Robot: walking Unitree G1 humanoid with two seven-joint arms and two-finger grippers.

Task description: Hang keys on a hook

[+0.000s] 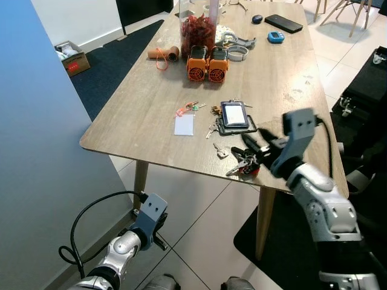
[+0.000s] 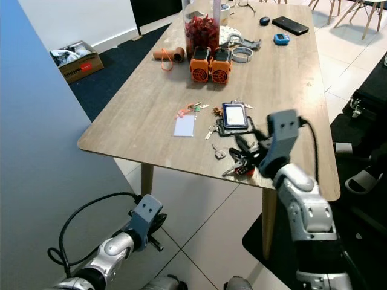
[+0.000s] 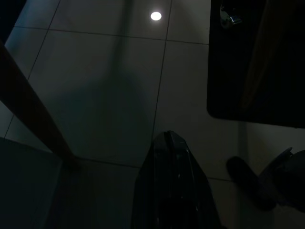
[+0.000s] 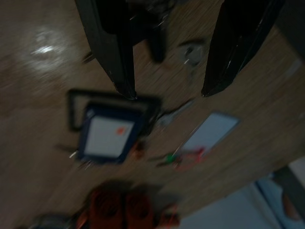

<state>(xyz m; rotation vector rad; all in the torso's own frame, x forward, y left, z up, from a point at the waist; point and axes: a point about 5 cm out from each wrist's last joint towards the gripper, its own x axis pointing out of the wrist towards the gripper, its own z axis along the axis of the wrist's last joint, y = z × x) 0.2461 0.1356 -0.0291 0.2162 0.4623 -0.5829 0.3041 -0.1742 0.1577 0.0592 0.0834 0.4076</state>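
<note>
1. While the right gripper hovers with fingers spread over the wooden table, the bunch of keys lies just under it near the table's near edge.
2. Just beyond sits a framed card holder; a white card lies to its left.
3. Low beside the table leg, the left gripper hangs with fingers pressed together.

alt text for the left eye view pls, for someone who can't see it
The right gripper, fingers open, reaches over a bunch of keys near the front edge of a wooden table, beside a dark-framed card holder and a white card. The left gripper hangs idle below, over the tiled floor.
</note>
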